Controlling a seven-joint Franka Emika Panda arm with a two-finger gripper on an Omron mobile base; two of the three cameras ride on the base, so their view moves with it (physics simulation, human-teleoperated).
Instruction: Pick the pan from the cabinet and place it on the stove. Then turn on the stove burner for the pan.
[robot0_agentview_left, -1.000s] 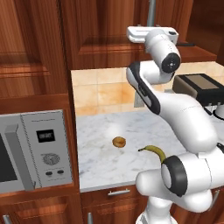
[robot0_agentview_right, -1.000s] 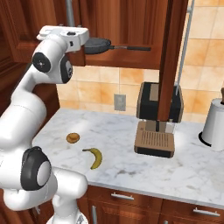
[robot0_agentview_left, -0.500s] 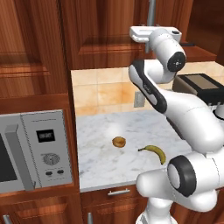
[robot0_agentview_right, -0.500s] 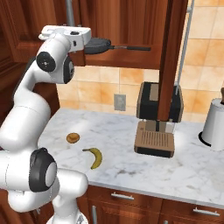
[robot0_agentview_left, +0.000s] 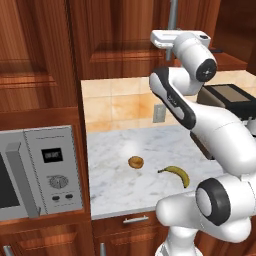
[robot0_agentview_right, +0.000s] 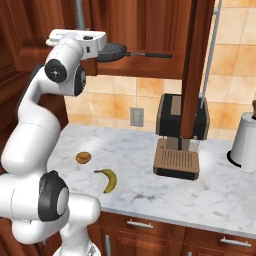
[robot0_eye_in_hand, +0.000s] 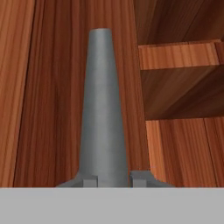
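I see the gripper (robot0_eye_in_hand: 111, 180) at a cabinet (robot0_agentview_right: 150, 30) door, fingers narrowed around its bar handle. In the hand view the grey handle runs straight up between the two finger tips, which sit tight against its sides. I read this as a grip on the handle.

In the right base view the pan sits on the cabinet's bottom shelf, level, handle pointing right. The hand covers the pan's left part. The open cabinet door hangs edge-on in front of the coffee machine (robot0_agentview_right: 179, 140).

On the marble counter (robot0_agentview_right: 220, 190): a banana (robot0_agentview_right: 107, 179) and a small round brown pastry (robot0_agentview_right: 83, 158), near each other, well below the pan. A white paper towel roll stands at the right edge. In the left base view a microwave (robot0_agentview_left: 37, 175) sits left of the counter.
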